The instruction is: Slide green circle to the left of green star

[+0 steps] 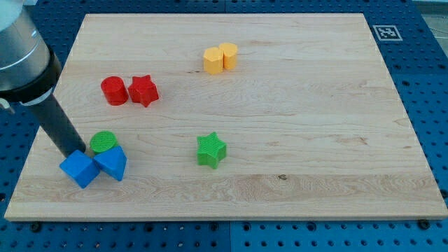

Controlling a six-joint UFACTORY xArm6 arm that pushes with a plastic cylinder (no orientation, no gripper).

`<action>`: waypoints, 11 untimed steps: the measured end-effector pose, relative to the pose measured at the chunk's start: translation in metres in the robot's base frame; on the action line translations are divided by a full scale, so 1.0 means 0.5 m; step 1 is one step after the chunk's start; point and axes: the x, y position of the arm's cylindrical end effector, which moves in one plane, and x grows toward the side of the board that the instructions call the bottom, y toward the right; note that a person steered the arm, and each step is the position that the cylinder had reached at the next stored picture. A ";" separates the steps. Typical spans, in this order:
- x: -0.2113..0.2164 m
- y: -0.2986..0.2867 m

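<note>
- No claw (75, 152) to speak of here: just a dark rod ending in my tip, so nothing to call apart, together or clamped.
- My tip: down at the surface (315, 140) low in the view's left, just beside the green circle (103, 142) on its left and right above the blue cube (78, 169); contact with either hard to confirm, the rod's end partly masked by the cube.
- Green circle: near the view's bottom left corner, touching or all but touching the blue wedge-like block (112, 164) below it, that one pressed against the blue cube in turn.
- Green star (211, 150): alone toward the middle bottom, well apart from the circle and to its right at much the same height.
- Probable reason for the tip's spot: placed on the circle's far side from the star, ready for a push toward the view's right along a nearly level line.
- Already on the star's left side, strictly speaking, but far off; likely meant to end just beside it, so most of the slide not yet done.
- Risk, as a guess: a round block rolling off the rod, or the blue wedge dragged along.
- Well clear of that path: red circle (114, 91) and red star (143, 91) side by side higher up, and two yellow blocks (213, 60) (228, 55) touching near the top.
</note>
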 end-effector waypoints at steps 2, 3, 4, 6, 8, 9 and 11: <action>0.009 0.001; 0.009 0.032; 0.008 0.062; -0.051 0.149; -0.070 0.195; -0.069 0.234; -0.029 0.279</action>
